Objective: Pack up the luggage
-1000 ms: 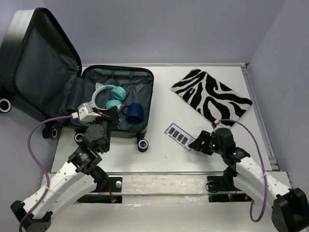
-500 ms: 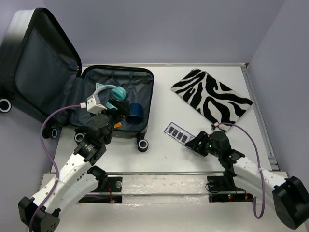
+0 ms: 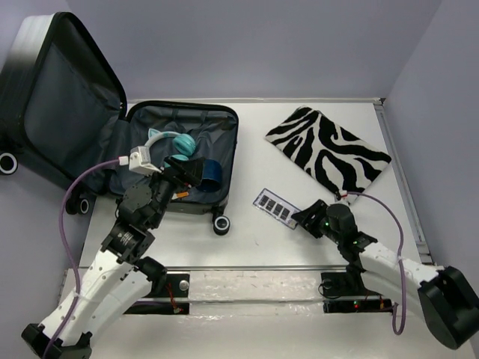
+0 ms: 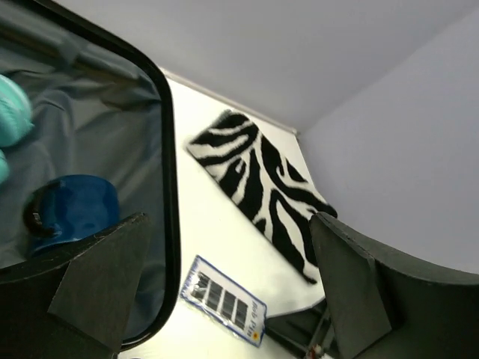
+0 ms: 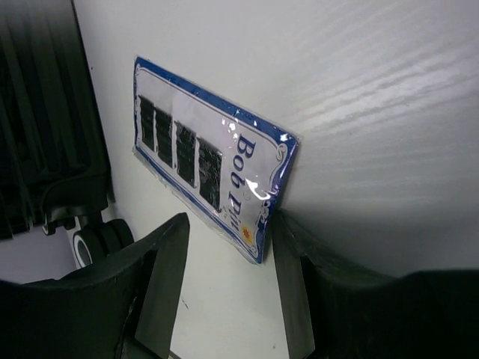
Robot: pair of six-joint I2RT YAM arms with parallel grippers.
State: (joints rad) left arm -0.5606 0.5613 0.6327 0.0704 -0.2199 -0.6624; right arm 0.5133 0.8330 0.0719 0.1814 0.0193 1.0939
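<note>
- Luggage [image 3: 221, 142]: lies open at the left rear of the table [image 3: 247, 239], lid propped up to the left. Teal headphones [image 3: 176, 146] and a blue cup [image 3: 211, 173] lie on its grey lining.
- Left gripper [image 3: 188, 170]: a second ago by the headphones, now slightly further right above the cup. Jaws wide apart, nothing between them.
- Right gripper [image 3: 308, 218]: has edged down at the card of hair pins [image 3: 275, 207]. Jaws apart, straddling the card's near end and not yet closed on it.
- Card: position on the table unchanged and still unpacked. Judged the next item to pick.
- Zebra cloth [image 3: 325, 146]: flat at right rear, its near corner close to the right arm.
- Room: bare table between card and luggage. The luggage's raised right rim and near wheel [image 3: 220, 224] stand in the carry path, so lift before crossing.
</note>
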